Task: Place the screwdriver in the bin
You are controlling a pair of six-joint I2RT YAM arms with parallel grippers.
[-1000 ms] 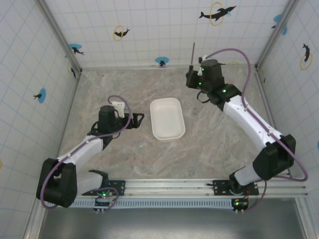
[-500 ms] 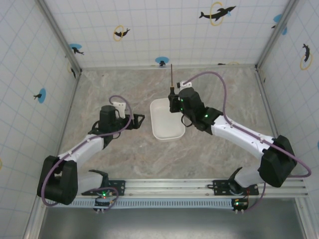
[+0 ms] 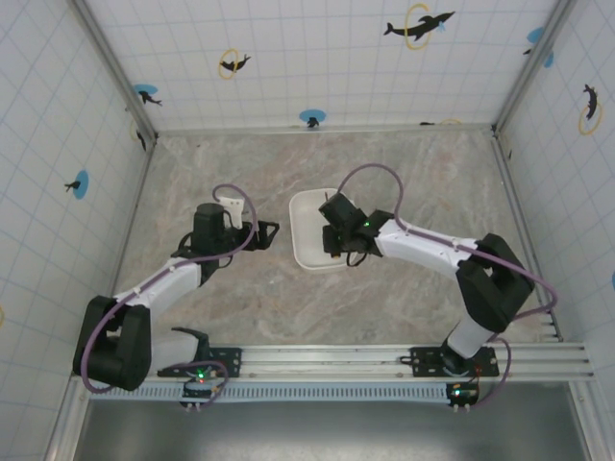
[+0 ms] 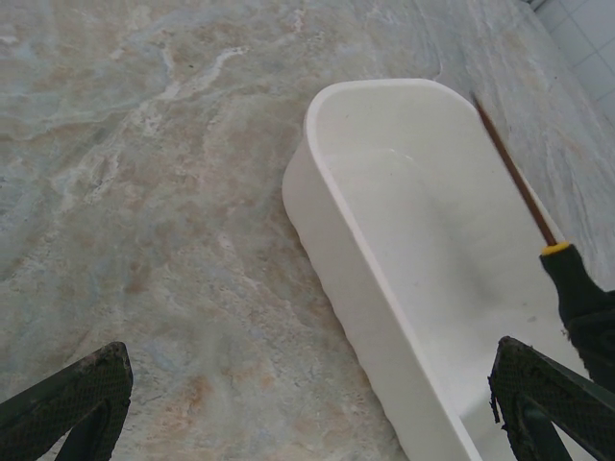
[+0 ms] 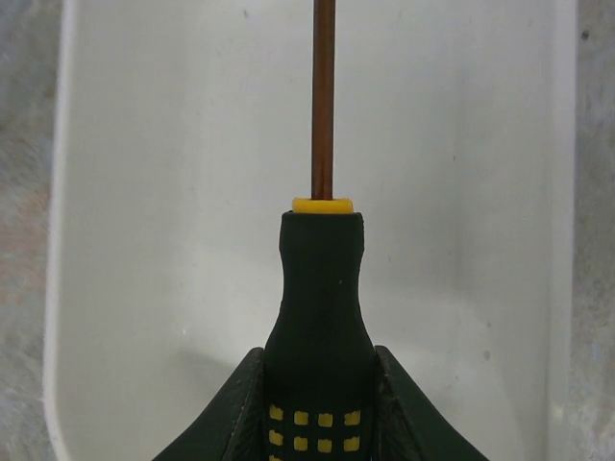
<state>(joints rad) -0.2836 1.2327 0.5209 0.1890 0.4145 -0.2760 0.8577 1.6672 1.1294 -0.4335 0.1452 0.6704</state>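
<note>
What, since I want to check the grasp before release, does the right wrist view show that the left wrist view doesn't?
Right wrist: the right claw shut on the screwdriver by its black handle, yellow squares visible between the fingers. Left wrist: the open left claw, the marble table and the outer wall of the bin. Both: the white inside of the bin, the brown shaft and the yellow collar.

This looks like a robotics lab test cell — a stone-patterned tabletop [image 3: 250,312] boxed in on three sides by white gridded wall panels [image 3: 288,38], with metal corner posts [image 3: 113,69] at 11 and 1 o'clock. Dolphin stickers [image 3: 420,24] dot the panels. At 6 o'clock an aluminium rail [image 3: 336,357] carries the left arm [image 3: 159,283] and the right arm [image 3: 432,252] — purple cables [image 3: 370,171] looped over them, green status lights [image 3: 199,373] glowing at the bases.
</note>
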